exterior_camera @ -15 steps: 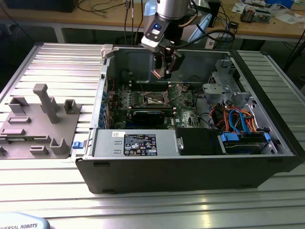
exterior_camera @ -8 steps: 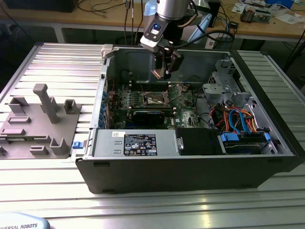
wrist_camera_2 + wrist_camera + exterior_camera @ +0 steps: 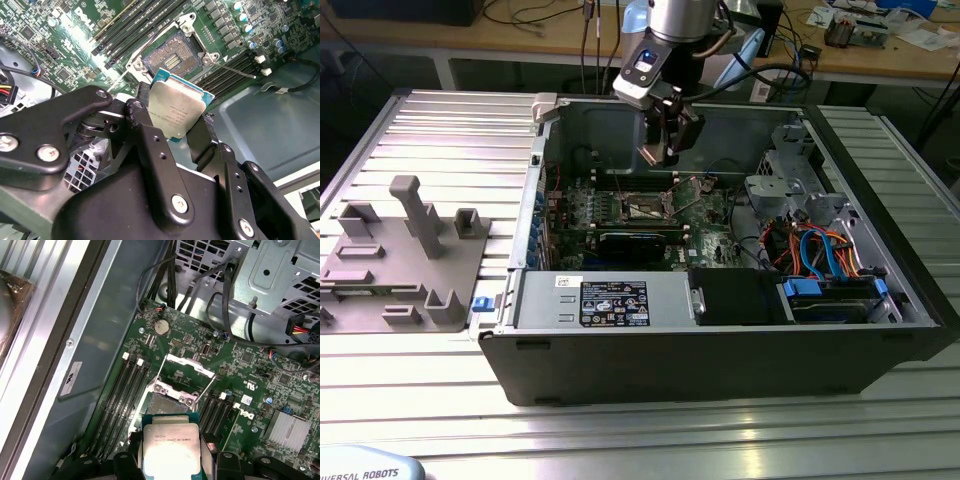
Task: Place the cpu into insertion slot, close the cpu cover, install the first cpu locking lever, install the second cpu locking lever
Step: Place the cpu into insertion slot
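Observation:
My gripper hangs inside the open computer case, above the green motherboard. It is shut on the cpu, a flat square chip with a silvery top and a teal edge, gripped by two opposite sides between the black fingers. The cpu hovers apart from the insertion slot, which lies bare with its pin field showing. The cpu cover, a thin silver frame, stands swung up at the socket's far end. A thin locking lever sticks out beside the socket.
Black memory slots flank the socket on both sides. A long black card, a labelled power supply and a drive cage with orange and blue cables stand in the case. On the exterior view's left stands a grey fixture.

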